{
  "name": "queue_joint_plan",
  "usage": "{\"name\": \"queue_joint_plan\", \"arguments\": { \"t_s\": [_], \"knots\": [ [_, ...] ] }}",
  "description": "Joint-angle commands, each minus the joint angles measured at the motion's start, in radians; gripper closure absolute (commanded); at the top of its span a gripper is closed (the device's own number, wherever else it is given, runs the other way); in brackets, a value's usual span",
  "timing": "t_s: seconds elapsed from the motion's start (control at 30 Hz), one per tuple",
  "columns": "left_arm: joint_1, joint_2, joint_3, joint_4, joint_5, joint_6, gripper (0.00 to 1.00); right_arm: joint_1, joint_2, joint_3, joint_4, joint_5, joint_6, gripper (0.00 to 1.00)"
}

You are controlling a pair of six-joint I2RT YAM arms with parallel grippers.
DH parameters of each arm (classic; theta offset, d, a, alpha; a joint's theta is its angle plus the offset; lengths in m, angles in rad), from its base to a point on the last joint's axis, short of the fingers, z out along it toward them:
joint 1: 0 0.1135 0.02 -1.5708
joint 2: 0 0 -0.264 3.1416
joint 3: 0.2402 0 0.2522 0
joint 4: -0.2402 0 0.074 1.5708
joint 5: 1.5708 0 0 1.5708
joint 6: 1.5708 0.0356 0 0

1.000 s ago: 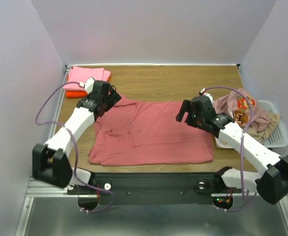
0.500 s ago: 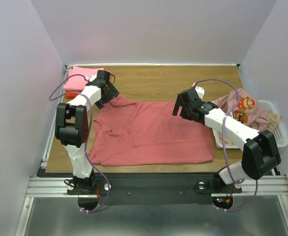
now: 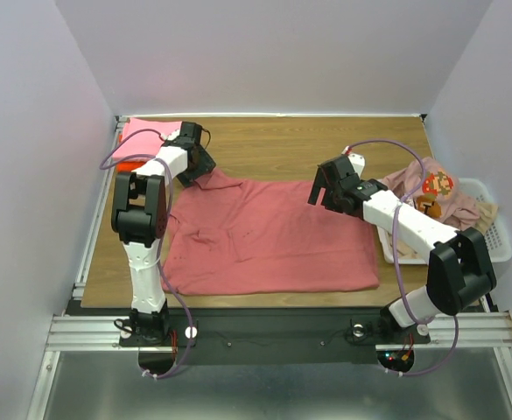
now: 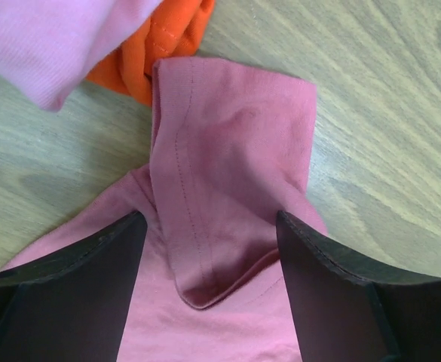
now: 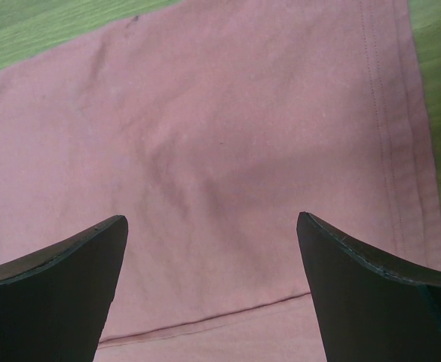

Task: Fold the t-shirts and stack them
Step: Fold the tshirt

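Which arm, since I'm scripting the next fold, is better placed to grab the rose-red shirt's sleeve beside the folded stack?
Left. The left gripper hangs right over that sleeve, open jaws on either side of it. The right gripper is open over the opposite far corner of the rose-red shirt.

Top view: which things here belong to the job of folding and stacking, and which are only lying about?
Job: red shirt, pink shirt, orange shirt, printed shirt, beige shirt.
Lying about: basket, table.
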Motion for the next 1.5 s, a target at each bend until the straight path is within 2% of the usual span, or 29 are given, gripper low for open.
{"name": "queue_joint_plan", "arguments": {
  "t_s": [0.0,0.3,0.57,0.63,0.87,1.03,1.17,1.23,1.27,1.47],
  "knots": [
    [0.004,-0.012,0.047,0.008,-0.004,0.001,0.22,-0.008,-0.012,0.010,0.045,0.025,-0.011,0.00],
    [0.004,0.031,0.111,-0.027,0.010,0.003,0.29,-0.011,-0.004,0.004,0.045,0.018,-0.013,0.00],
    [0.004,0.043,0.115,-0.017,0.010,-0.005,0.30,-0.011,-0.001,0.000,0.050,0.021,-0.013,0.00],
    [0.004,0.059,0.124,-0.020,0.013,-0.005,0.35,-0.013,-0.001,-0.001,0.050,0.020,-0.013,0.00],
    [0.003,0.054,0.122,-0.025,0.008,-0.019,0.37,-0.013,-0.001,-0.006,0.051,0.017,-0.011,0.00],
    [0.003,0.050,0.113,-0.011,0.022,-0.022,0.53,-0.013,0.005,-0.004,0.051,0.012,-0.011,0.00],
    [0.001,0.044,0.113,-0.021,0.019,-0.009,0.59,-0.013,0.005,-0.006,0.053,0.015,-0.011,0.00],
    [0.001,0.031,0.109,-0.031,0.010,-0.014,0.71,-0.013,0.005,-0.007,0.051,0.017,-0.011,0.00],
    [0.001,0.028,0.109,-0.032,-0.004,-0.014,0.73,-0.013,0.005,-0.007,0.051,0.017,-0.011,0.00],
    [0.001,0.028,0.132,-0.046,-0.024,-0.013,0.78,-0.013,0.001,-0.012,0.053,0.021,-0.011,0.00]
  ]
}}
